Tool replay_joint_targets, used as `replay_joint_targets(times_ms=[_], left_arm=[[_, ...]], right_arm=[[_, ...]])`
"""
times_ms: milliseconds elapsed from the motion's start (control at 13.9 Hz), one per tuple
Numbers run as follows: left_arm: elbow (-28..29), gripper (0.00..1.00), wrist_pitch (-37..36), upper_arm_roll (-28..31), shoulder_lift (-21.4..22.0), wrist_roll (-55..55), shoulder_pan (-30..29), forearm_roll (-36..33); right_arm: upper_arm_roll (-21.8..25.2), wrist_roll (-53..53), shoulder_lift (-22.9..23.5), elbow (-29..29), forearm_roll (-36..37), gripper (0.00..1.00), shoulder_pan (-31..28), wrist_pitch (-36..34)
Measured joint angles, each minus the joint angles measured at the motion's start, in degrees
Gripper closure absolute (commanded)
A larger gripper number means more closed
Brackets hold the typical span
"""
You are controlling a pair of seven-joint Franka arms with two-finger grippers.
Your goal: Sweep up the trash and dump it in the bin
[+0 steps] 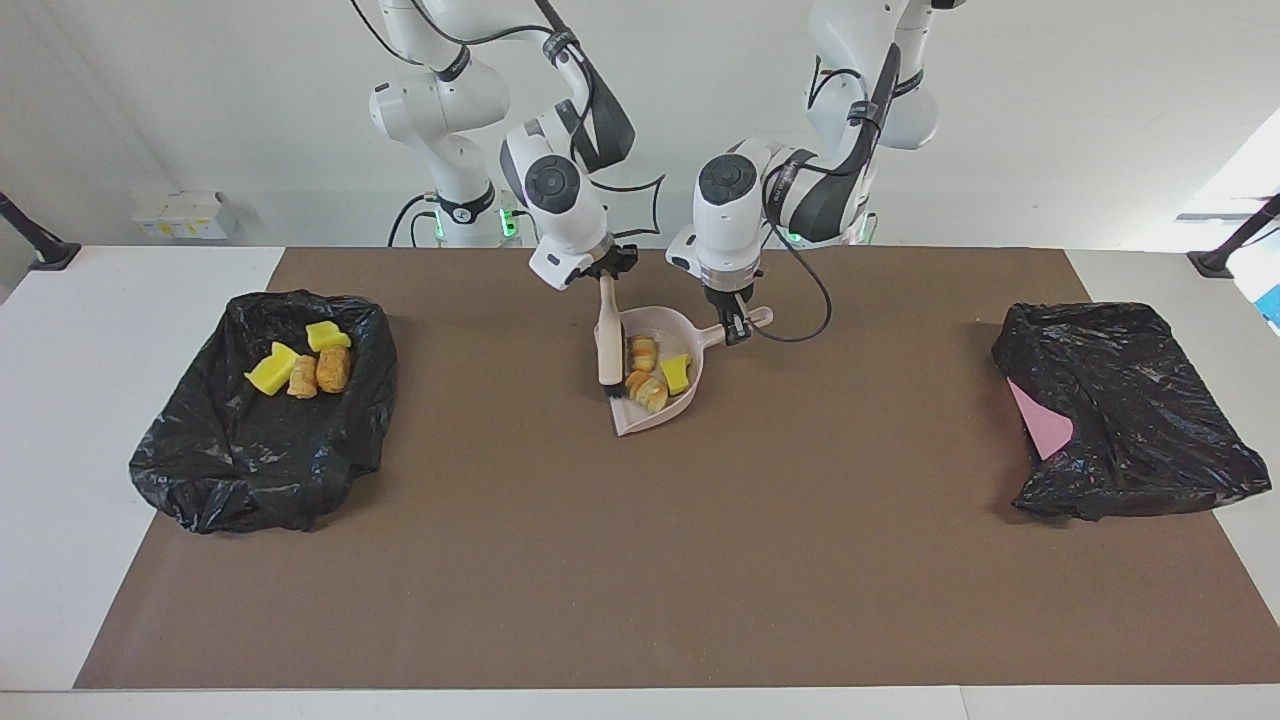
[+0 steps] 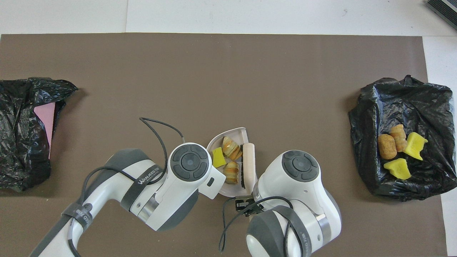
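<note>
Right hand [image 1: 603, 277] clamped on brush [image 1: 608, 345], bristles at dustpan [image 1: 655, 417] mouth. Left hand [image 1: 737, 328] clamped on dustpan handle. Trash [image 1: 650, 372]: three pieces in dustpan, four in the bin bag [image 1: 262, 440] at right arm's end of the surface [image 1: 700, 560].

Bright, even overhead light, both views sharp. Soft short shadows under arms on tabletop [image 1: 700, 560]. Glare patch at frame edge; sheen on black bags [image 1: 1130, 410].
</note>
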State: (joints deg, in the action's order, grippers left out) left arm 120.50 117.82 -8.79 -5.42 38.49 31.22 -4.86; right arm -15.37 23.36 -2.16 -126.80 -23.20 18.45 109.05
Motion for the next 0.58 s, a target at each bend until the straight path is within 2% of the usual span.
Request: replay_joint_targets(times_ms=[216, 432, 575], left_arm=[[0.03, 1.00, 0.63, 0.26, 0.00, 0.34, -0.46, 0.38], [-0.12, 1.00, 1.94, 0.56, -0.01, 2.13, -1.86, 0.68], [-1.02, 1.00, 2.02, 0.70, 0.04, 6.19, -4.57, 0.76]], right_arm=[[0.91, 0.55, -1.24, 5.19, -0.03, 1.00, -1.65, -7.56], [0.78, 2.06, -4.38, 5.38, 0.42, 1.00, -1.52, -11.03], [0.32, 6.12, -5.78, 4.85, 2.97, 1.00, 0.94, -10.99]])
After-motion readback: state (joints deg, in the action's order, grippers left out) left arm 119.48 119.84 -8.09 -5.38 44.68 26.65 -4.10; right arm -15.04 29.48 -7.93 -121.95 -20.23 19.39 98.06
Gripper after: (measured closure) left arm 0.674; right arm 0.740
